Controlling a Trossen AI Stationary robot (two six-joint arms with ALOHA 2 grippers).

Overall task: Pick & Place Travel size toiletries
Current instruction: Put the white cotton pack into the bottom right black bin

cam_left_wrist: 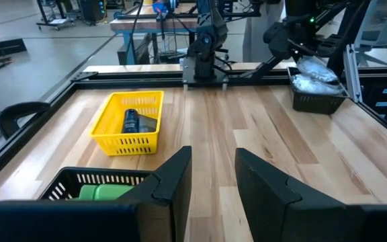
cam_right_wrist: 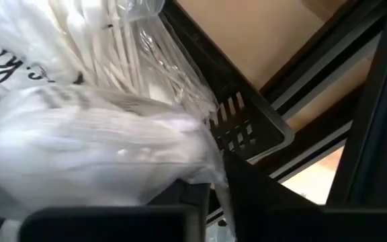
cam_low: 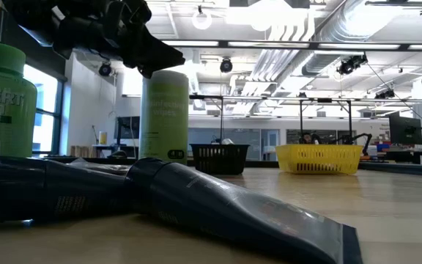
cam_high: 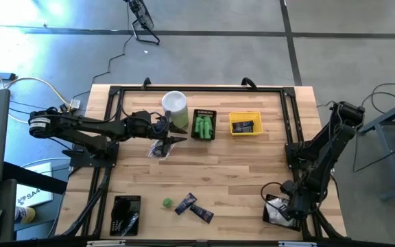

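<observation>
Navy tubes (cam_low: 196, 202), 2 pcs, fill my low view, crossed near worktop front edge w/ loose green bottle (cam_high: 166, 202). Black basket (cam_high: 204, 125) at back edge: green bottles, count unclear. Yellow basket (cam_high: 245, 123) beside it: dark item, label unreadable. Left gripper (cam_high: 178, 132) by white-green canister (cam_high: 175, 104), fingers slightly apart, empty; dark item (cam_high: 160, 149) below, partly hidden. Right gripper (cam_high: 288, 210) at front right corner basket (cam_right_wrist: 247, 124), white packets (cam_right_wrist: 79, 128) block my view; can't tell its fingers.

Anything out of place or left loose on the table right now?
Yes. Two navy tubes and a small green bottle lie loose near the table's front edge, outside any basket. A clear packet lies loose below the left hand. The right hand is down in the basket of white packets.
</observation>
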